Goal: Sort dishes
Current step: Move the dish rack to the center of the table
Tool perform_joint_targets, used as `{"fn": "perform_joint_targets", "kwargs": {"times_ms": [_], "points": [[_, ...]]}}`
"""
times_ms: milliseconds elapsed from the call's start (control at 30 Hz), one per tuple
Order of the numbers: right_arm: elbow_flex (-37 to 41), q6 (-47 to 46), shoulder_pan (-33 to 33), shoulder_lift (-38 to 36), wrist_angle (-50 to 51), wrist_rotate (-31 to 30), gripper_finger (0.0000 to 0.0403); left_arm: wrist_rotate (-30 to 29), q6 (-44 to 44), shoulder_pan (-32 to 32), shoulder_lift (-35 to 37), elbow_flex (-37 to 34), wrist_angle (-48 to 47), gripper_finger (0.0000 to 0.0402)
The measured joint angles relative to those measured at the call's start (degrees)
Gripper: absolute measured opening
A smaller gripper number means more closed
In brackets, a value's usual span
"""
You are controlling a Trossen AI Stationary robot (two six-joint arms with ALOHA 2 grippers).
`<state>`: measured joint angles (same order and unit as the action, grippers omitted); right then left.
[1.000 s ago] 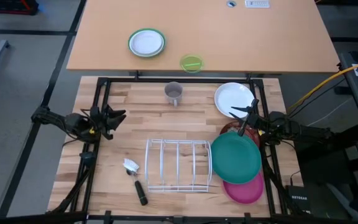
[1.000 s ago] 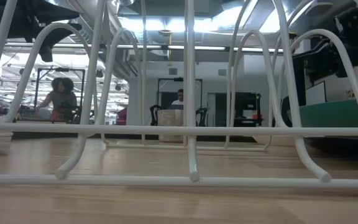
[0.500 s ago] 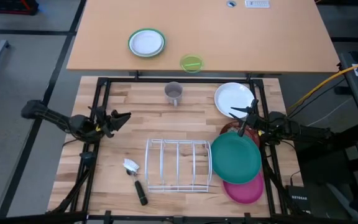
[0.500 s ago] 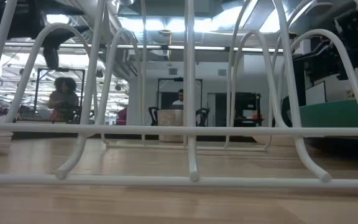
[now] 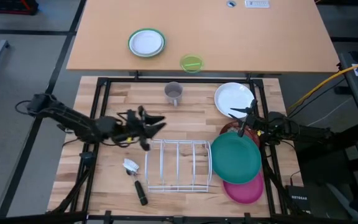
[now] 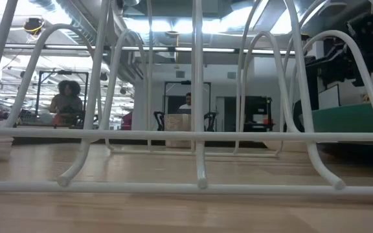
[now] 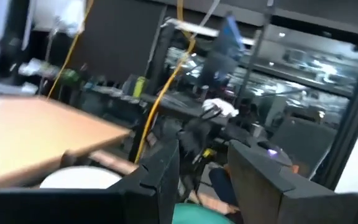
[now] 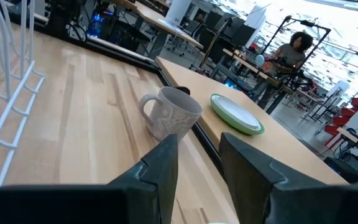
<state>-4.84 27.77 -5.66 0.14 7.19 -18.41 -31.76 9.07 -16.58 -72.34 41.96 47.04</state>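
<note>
- High view, far left: the left arm reaches in from the table's left edge, and the left gripper (image 5: pixel 156 122) hangs above the wood just beside the upper left corner of the white wire rack (image 5: pixel 178 165). Its fingers are parted with nothing between them; the left wrist view shows the same gap.
- Below that gripper a dish brush (image 5: pixel 134 179) lies on the table, white head up, black handle toward the near edge, just left of the rack.
- Behind the rack a grey mug (image 5: pixel 174 93) stands upright near the back rail. On the tan table beyond it sit a small green-rimmed plate (image 5: pixel 146 43) and a small lime dish (image 5: pixel 191 63).
- Right of the mug, the white plate (image 5: pixel 234 98) lies flat in the back right part of the wooden table.
- The right gripper (image 5: pixel 242 122) sits between the white plate and the teal plate (image 5: pixel 236 157), over the dark red plate (image 5: pixel 231 129), of which only a sliver shows. Its fingers stand narrowly apart and hold nothing.
- The teal plate lies just right of the rack, on top of the red plate and the pink plate (image 5: pixel 243 190), whose lower rim shows beneath it.
- No plate stands in the rack.
- Low view: a seated person (image 6: pixel 65 102) shows far behind.
</note>
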Motion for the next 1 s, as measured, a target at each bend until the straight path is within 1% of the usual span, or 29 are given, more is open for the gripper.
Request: {"fn": "perform_joint_targets", "kwargs": {"times_ms": [100, 200, 367, 467, 600, 733, 867, 1000], "points": [[0.0, 0.0, 0.0, 0.0, 0.5, 0.0, 0.0127, 2.8, -1.8, 1.2, -6.2, 7.7, -0.3, 0.0127], [0.0, 0.0, 0.0, 0.0, 0.4, 0.0, 0.0127, 5.4, 0.2, 2.6, -10.7, 14.8, -4.2, 0.0127], [0.0, 0.0, 0.0, 0.0, 0.5, 0.0, 0.0127, 9.2, 4.6, 5.4, -15.6, 24.8, -19.5, 0.0127], [0.0, 0.0, 0.0, 0.0, 0.5, 0.0, 0.0127, 12.1, 8.2, 7.7, -17.7, 29.5, -26.6, 0.0127], [0.0, 0.0, 0.0, 0.0, 0.4, 0.0, 0.0127, 17.8, 11.3, 11.1, -20.9, 34.6, -32.5, 0.0127], [0.0, 0.0, 0.0, 0.0, 0.4, 0.0, 0.0127, 22.6, 13.0, 14.7, -24.5, 39.2, -36.2, 0.0127], [0.0, 0.0, 0.0, 0.0, 0.4, 0.0, 0.0127, 26.7, 13.3, 18.4, -27.5, 42.2, -37.1, 0.0127], [0.0, 0.0, 0.0, 0.0, 0.4, 0.0, 0.0127, 29.7, 13.9, 21.2, -29.5, 43.0, -37.2, 0.0127]]}}
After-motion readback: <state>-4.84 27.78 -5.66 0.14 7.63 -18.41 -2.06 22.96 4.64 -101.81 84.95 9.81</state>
